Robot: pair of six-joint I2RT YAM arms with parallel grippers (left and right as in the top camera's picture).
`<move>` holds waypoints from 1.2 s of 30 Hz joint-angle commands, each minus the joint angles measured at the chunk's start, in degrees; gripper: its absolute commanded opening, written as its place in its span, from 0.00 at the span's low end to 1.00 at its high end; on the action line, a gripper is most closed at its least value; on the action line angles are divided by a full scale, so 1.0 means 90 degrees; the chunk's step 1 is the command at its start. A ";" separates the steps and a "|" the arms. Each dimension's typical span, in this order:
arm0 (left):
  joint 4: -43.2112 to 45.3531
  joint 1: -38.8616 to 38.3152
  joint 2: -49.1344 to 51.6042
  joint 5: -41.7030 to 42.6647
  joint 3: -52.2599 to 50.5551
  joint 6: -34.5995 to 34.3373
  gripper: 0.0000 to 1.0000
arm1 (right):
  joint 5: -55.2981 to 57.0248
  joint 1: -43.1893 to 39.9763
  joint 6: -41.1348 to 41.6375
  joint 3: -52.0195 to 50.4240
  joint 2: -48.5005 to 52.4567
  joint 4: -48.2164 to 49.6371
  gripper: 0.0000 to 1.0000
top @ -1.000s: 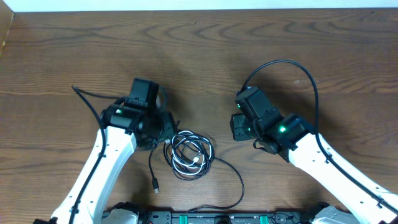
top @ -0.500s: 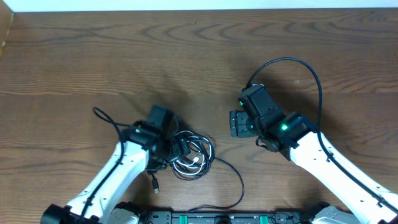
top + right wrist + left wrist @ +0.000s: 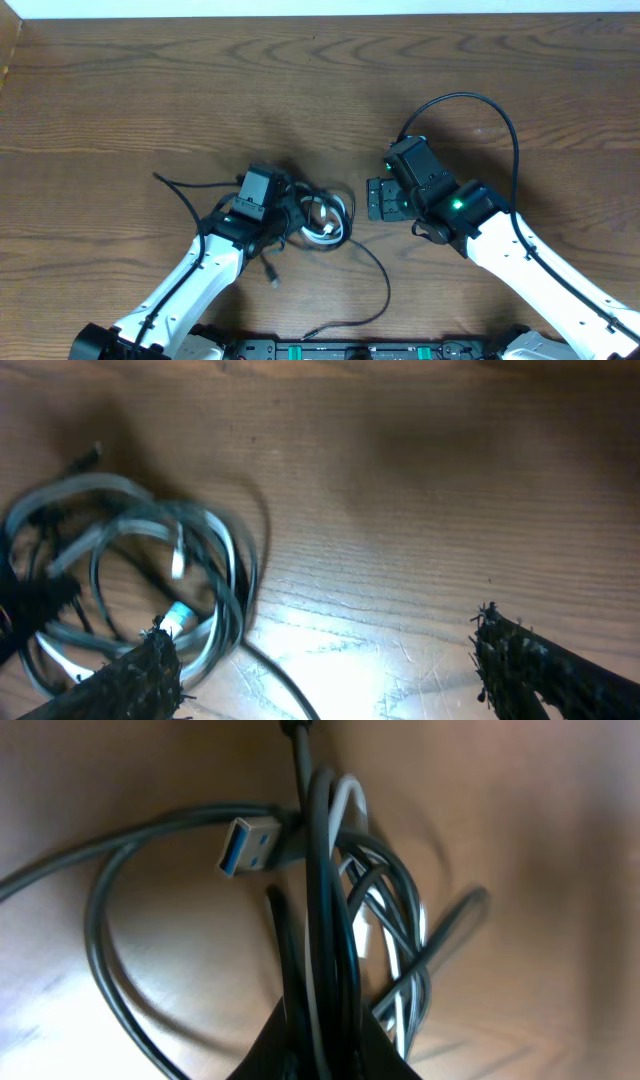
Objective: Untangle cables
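The cables [image 3: 322,220] are gathered in a tangled coil on the wooden bench [image 3: 150,90], a little left of its middle. The left gripper [image 3: 288,218] is set against the coil's left side. In the left wrist view its jaws are seen clenched on several strands at once, black cords with a white cord [image 3: 347,805] pressed among them. A USB plug [image 3: 250,847] with a silver shell and blue insert is seen lying across the bundle, on which no marking can be made out. One black cord [image 3: 385,280] is trailed out of the coil in a wide curve towards the near edge, and a small plug end [image 3: 272,279] is seen just below the left gripper. The right gripper [image 3: 374,198] is held just right of the coil, apart from it, its jaws spread wide with nothing between them.
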 commanded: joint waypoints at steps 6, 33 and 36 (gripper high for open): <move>0.1887 -0.0032 -0.0022 -0.0075 0.0046 -0.0333 0.08 | -0.0022 -0.0299 0.0182 0.0044 -0.0158 -0.0206 0.94; 0.1416 0.0454 -0.0748 -0.0080 0.0046 0.0891 0.91 | -0.1064 -0.0704 0.0391 0.0041 -0.0206 -0.0138 0.98; 0.0984 0.0942 -0.1158 -0.0078 0.0046 0.0901 0.91 | -0.1129 -0.0544 0.0403 0.0039 -0.0153 0.0121 0.77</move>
